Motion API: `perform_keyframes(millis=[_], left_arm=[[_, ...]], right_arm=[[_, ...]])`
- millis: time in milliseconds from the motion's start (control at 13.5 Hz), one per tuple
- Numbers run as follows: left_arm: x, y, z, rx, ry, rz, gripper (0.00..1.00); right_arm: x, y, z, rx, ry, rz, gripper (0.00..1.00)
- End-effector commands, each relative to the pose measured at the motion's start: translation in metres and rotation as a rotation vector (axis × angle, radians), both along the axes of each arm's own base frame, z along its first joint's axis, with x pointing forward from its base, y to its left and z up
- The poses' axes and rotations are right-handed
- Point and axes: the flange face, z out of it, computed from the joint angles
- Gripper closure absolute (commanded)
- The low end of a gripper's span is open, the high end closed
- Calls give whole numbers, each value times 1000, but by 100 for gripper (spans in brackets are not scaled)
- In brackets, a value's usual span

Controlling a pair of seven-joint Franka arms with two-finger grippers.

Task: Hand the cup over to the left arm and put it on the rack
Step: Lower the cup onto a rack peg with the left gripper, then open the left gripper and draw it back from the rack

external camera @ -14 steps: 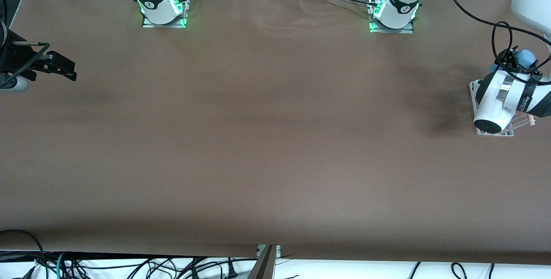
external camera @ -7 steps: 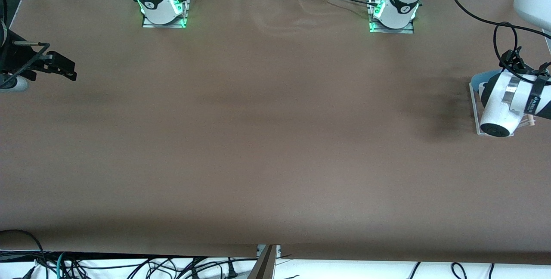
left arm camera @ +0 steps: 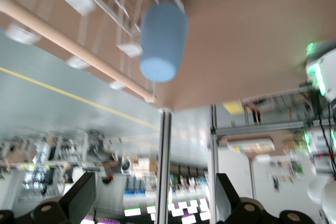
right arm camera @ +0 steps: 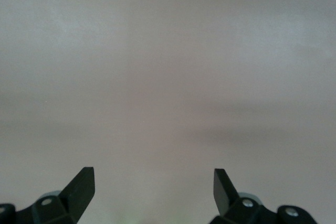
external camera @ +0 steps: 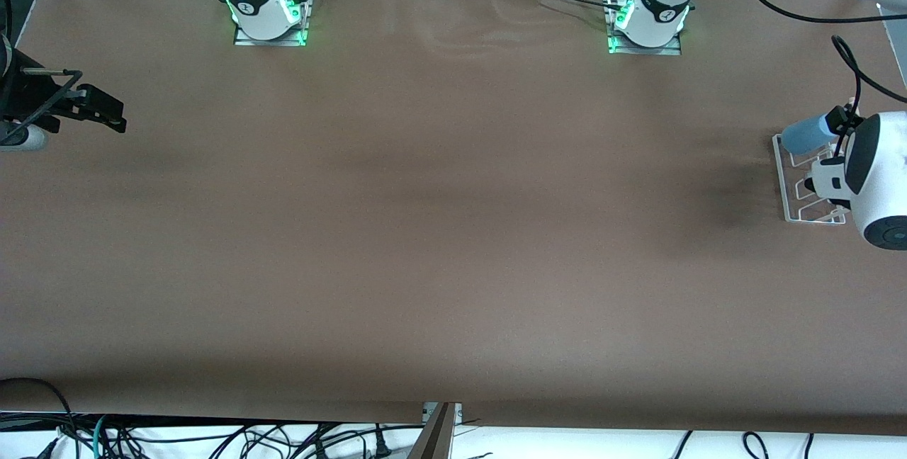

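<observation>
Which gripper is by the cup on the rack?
The left gripper, open, facing the cup on the rack; the right gripper waits over bare table.

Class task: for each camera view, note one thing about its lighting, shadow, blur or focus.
Front view: sharp; a dark shadow on the brown table beside the clear frame rack. Left wrist view: motion-blurred, with the light-blue plastic cup and wooden rod smeared. Right wrist view: soft, featureless grey-pink surface; only the right gripper reads crisply.

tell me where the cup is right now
The cup sits on the rack at the left arm's end of the table, on the rack's part farthest from the front camera; the open left gripper is clear of it.
</observation>
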Motion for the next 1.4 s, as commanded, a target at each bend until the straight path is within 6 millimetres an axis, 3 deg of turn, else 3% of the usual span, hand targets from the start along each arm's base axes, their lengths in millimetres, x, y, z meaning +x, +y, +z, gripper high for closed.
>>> perform_keyframes(millis=[0, 148, 296, 591, 665, 739, 961, 1256, 1330], left_arm=[[32, -55, 71, -39, -175, -41, 0], [41, -99, 104, -43, -304, -31, 0], [34, -135, 128, -54, -403, 23, 0], [11, -174, 168, -134, -550, 75, 0], [0, -177, 173, -139, -581, 83, 0], [-9, -164, 180, -178, -628, 134, 0], [-42, -118, 177, -420, -713, 354, 0], [-46, -120, 186, -457, -881, 298, 0], [-52, -132, 191, -468, -902, 273, 0]], right_arm=[[-1, -3, 3, -4, 6, 13, 0], [-1, -3, 3, -4, 6, 14, 0], [-1, -3, 3, -5, 6, 8, 0], [-2, -4, 3, -5, 7, 10, 0], [-1, -3, 3, -4, 6, 13, 0], [-1, -3, 3, -4, 6, 13, 0], [-1, -3, 3, -4, 6, 11, 0], [-1, -3, 3, -5, 5, 5, 0], [-1, -3, 3, -5, 6, 8, 0]])
